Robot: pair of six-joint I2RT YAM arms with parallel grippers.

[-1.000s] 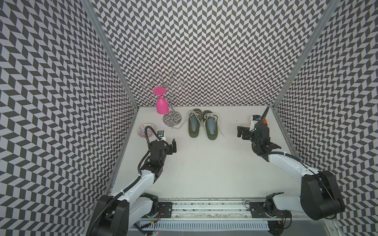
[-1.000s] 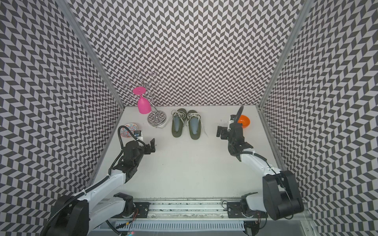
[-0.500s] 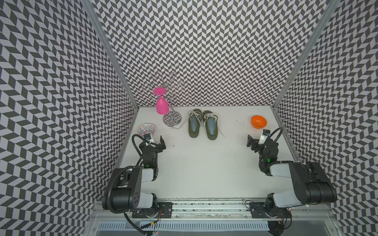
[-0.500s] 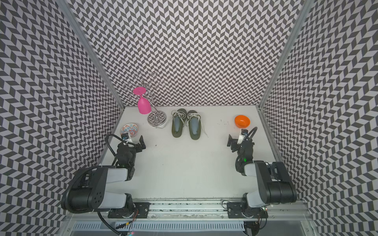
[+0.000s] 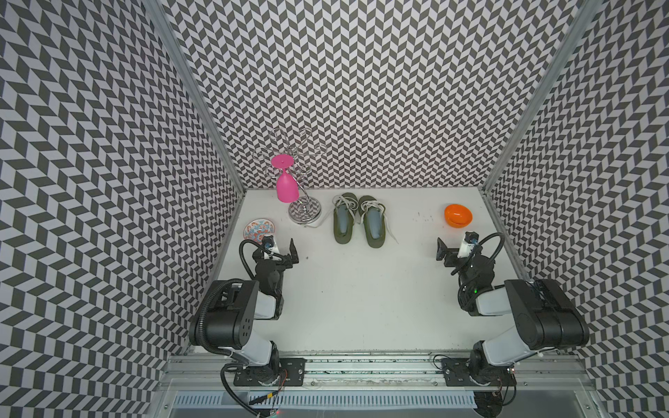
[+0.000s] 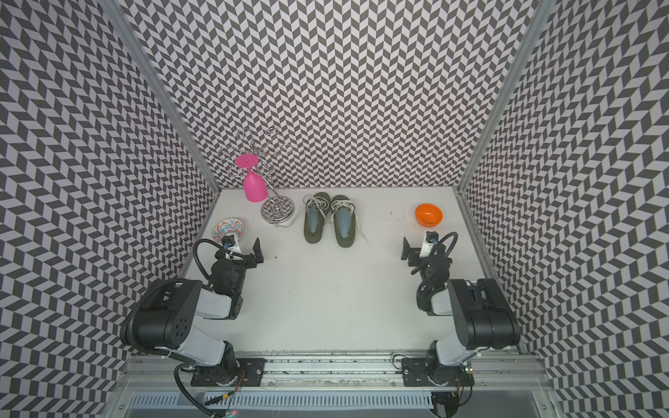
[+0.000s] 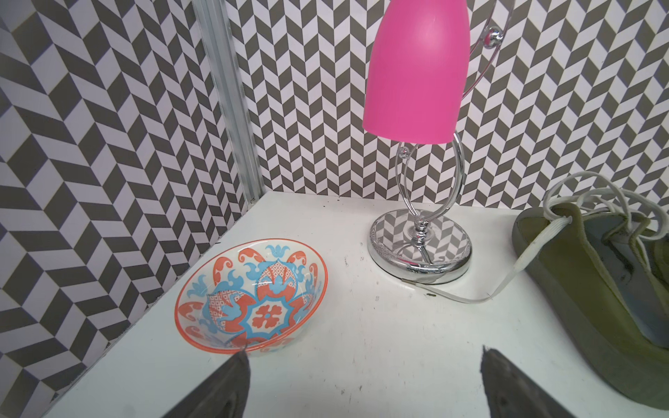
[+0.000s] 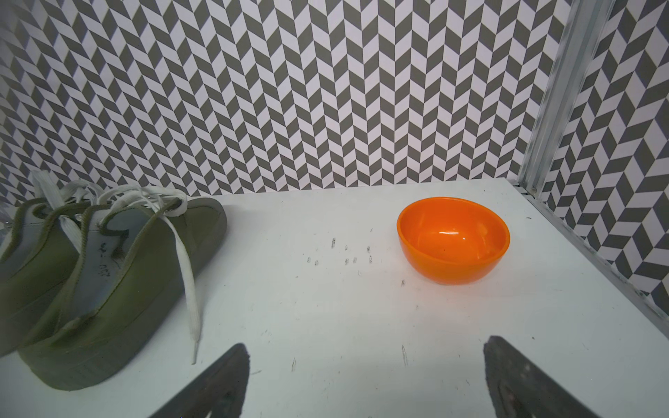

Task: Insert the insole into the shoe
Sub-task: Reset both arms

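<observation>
**A:** Where's the insole? I don't see one lying loose.

**B:** Look inside the shoes at the back of the white surface [image 5: 362, 289]. The shoe next to the rack [image 5: 342, 238] has a grey-blue insole [image 5: 342, 220] lying flat in it. The other shoe [image 5: 376, 242], touching or just beside it, has a second insole [image 5: 374, 223] in it too. Both shoes are olive, side by side, with the toes towards the back wall.

**A:** And the claws?

**B:** Neither is anywhere near the shoes. The left claw [image 7: 364, 353] is spread wide with nothing between its tips. It sits low over the surface just beside the patterned bowl [image 5: 259, 228], by the left wall. In its wrist view one tip overlaps the bowl's rim, but I can't tell whether it touches.

**A:** The right one?

**B:** It's the same. The right claw [image 8: 365, 343] is gaping and empty, with bare, scuffed surface under it. It's on the right side, near the orange bowl [image 5: 458, 215] but apart from it. Both arms are folded, elbows towards the front rail.

**A:** What's the pink thing?

**B:** A pink goblet [image 5: 287, 186], hanging upside down from a chrome rack [image 5: 304, 213] in the back left corner. A white lace [image 7: 521, 264] trails from the nearer shoe, and its end lies just beside the rack's round base.

**A:** Are the laces tied?

**B:** They look loose, bunched over the tongues. One from the other shoe runs down its side onto the surface.
</observation>
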